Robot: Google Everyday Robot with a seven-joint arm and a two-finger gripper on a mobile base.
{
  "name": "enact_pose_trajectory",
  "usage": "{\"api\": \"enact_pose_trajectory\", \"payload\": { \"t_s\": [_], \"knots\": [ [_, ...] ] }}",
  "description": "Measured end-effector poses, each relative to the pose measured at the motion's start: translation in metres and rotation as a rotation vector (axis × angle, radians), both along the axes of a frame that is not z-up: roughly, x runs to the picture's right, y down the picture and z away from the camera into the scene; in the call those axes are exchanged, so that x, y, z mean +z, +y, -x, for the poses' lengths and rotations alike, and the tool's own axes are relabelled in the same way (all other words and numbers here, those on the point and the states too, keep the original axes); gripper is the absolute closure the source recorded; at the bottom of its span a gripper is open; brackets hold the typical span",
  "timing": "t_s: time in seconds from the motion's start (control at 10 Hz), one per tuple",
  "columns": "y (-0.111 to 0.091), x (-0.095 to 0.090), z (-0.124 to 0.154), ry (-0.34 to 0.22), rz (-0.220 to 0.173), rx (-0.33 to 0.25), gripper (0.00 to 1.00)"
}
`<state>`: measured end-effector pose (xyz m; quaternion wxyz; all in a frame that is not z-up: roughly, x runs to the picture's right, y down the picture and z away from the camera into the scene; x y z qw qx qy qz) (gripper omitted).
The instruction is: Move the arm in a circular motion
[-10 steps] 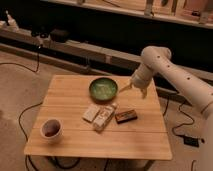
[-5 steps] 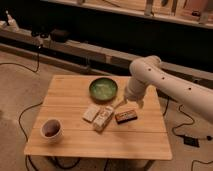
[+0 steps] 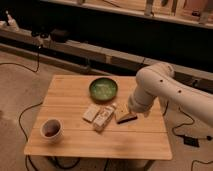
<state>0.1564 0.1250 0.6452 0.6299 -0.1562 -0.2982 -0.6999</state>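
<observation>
Now the arm [image 3: 155, 90] is bent, its gripper [image 3: 131, 111] held well above the counter [image 3: 65, 95] beside the snack bar [image 3: 126, 118]; nothing is seen gripped.

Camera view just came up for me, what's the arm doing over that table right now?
The white arm reaches in from the right over the wooden table, holding nothing. Its gripper hangs high near the dark snack bar, beside the two pale packets. The green bowl and cup sit untouched.

Wooden table [image 3: 70, 142] on cable-strewn floor [image 3: 20, 85].
</observation>
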Motion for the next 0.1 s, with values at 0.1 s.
{"api": "enact_pose_trajectory", "payload": {
  "t_s": [0.1],
  "knots": [
    [-0.0108, -0.005, -0.0316, 0.059, -0.028, 0.021, 0.2]
  ]
}}
